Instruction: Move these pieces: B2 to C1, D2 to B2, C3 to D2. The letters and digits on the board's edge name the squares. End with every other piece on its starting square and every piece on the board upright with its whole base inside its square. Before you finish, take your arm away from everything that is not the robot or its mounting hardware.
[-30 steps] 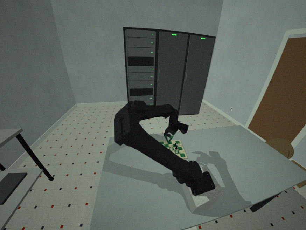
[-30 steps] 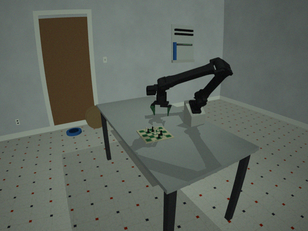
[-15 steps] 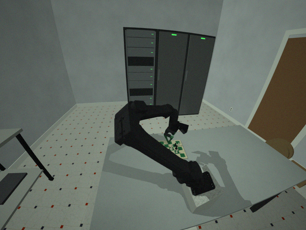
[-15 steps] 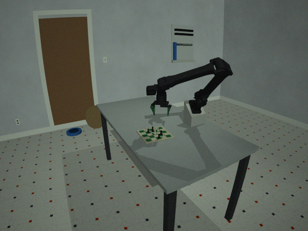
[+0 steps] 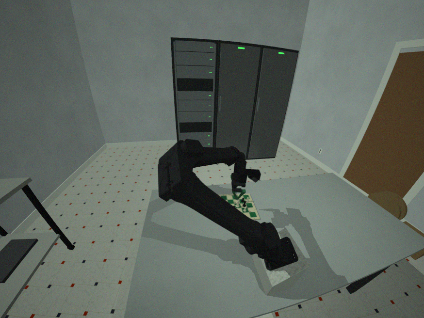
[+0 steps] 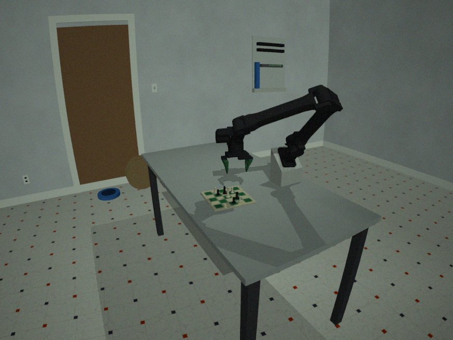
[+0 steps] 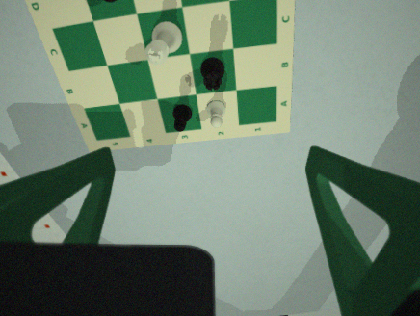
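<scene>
A grey rectangular table is carried on dark legs above a pale tiled floor, which is dotted with small red and dark squares. Broad shadows are cast across the tabletop by the black jointed arm, which is mounted on a pale block. The room is enclosed by blue-grey walls; a brown door is framed in off-white, and tall dark server cabinets are lined up against one wall. A blue ring-shaped object is seen on the floor near the door. On the table, a flat green-and-cream chessboard is laid, with black and white pieces stood on it. B2 is occupied by a black piece and C3 by a white piece; what is on D2 cannot be told. The green-fingered pincer is held above the table, released and spread wide, with nothing grasped

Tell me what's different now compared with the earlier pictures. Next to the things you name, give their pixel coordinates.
The hand (image 5: 238, 195) (image 6: 236, 172) (image 7: 210, 158) has come down slightly toward the chessboard (image 5: 252, 214) (image 6: 218, 206) (image 7: 257, 106). Nothing was grasped or released; it remains open. The board and chess pieces (image 5: 244, 202) (image 6: 224, 190) (image 7: 167, 36) show no visible change.
</scene>
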{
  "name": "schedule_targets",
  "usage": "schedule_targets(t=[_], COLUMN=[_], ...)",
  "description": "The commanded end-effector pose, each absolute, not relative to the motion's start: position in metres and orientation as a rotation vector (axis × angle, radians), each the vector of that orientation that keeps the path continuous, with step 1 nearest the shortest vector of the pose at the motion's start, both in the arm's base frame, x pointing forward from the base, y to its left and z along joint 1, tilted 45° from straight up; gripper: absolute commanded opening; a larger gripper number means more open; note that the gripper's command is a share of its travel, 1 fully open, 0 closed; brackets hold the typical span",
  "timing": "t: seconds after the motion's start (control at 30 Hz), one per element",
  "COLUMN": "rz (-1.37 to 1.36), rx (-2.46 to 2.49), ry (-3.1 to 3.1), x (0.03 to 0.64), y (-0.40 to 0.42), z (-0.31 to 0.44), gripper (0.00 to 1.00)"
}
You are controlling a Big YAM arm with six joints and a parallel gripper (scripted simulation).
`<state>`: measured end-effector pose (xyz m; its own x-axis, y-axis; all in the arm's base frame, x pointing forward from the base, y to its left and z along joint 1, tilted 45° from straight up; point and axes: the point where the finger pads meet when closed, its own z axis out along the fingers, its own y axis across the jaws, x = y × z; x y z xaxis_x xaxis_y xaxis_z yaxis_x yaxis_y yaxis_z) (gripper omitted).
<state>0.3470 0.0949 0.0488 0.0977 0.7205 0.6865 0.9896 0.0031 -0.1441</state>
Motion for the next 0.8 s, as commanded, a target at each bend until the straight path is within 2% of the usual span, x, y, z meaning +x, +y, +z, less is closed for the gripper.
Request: schedule_targets(t=[0.0, 0.3, 0.47, 0.77], rz=[-0.701, -0.859, -0.914, -1.067], rx=[-1.554, -1.168, -1.033, -0.489], ry=[-1.943, -2.278, -2.386, -2.683], x=[0.365, 0.345, 0.361, 0.351], y=[0.101, 0.112, 0.116, 0.126], z=[0.053, 0.035, 0.040, 0.028], gripper=[1.00, 1.00, 1.00, 1.00])
